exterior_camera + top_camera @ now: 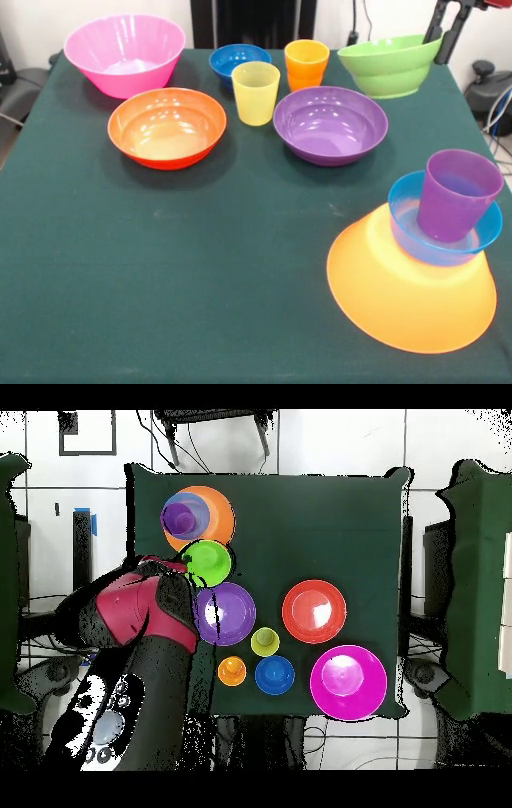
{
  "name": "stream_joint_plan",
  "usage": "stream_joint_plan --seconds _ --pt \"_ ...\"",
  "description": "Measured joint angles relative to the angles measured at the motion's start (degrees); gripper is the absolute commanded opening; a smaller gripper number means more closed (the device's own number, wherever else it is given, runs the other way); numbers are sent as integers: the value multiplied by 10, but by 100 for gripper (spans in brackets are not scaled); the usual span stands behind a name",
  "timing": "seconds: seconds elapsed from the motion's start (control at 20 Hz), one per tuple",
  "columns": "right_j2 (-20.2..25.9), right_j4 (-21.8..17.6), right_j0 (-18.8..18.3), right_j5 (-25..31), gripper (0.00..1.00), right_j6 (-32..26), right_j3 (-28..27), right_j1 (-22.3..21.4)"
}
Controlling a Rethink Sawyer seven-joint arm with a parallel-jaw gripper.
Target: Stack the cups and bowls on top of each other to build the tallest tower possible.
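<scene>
While the fingers (445, 30) pinch the green bowl's (390, 67) rim, the table's (200, 280) middle lies open.

Far row, left to right: large bowl (124, 54), small bowl (239, 62), far cup (306, 62), far-right bowl (390, 66), tilted.

Cup 2 (255, 92) stands just near of the small bowl and left of the far cup.

Middle row: left medium bowl (166, 126) and right medium bowl (330, 124), with cup 2 between them, slightly farther.

Near right, well apart from the rest: the tower (424, 264). Its base bowl (412, 304) lies inverted on the table, 1 upper bowl (416, 232) sits on it, and 1 top cup (458, 194) stands in that bowl.
</scene>
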Motion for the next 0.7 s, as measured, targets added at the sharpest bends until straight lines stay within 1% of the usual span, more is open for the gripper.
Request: stream_joint_plan --seconds 0.05,0.2,0.35,0.45,0.7 --pt "6 0 -5 2 0 0 1 -3" --pt "35 -1 -35 23 0 0 -2 -14" --pt "46 -1 -54 52 0 0 -19 -8" --pt "46 -2 -60 83 0 0 -44 5" --pt "46 -9 -59 161 0 0 -118 40"
